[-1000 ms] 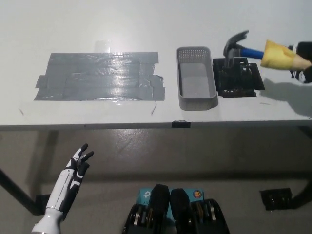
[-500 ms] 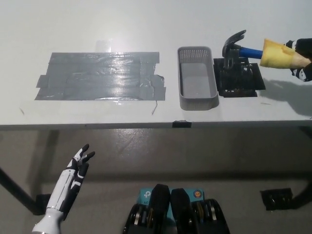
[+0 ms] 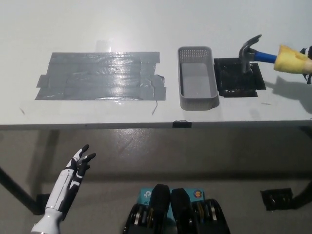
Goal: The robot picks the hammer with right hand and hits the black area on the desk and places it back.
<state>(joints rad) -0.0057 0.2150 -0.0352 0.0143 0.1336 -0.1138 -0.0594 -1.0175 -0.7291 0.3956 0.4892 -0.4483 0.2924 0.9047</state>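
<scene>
Nearest, the white left hand [image 3: 78,165] rests below the desk [image 3: 146,29] edge, fingers spread, holding nothing. Further off, the hammer [image 3: 268,56] hangs head-down over the black pad [image 3: 229,85], just right of the gray basket [image 3: 197,80]. The right hand [image 3: 308,63] sits at the frame edge; its grip cannot be made out. Risk: a swing drifting left clips the basket. Room is open beyond the pad, tight beside it.

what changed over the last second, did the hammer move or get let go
The hammer shifted right, its head now over the right part of the black area instead of the left. It was not let go: the right hand, mostly off frame, holds the handle. The basket, grey tape patch and low left hand stayed put.
</scene>
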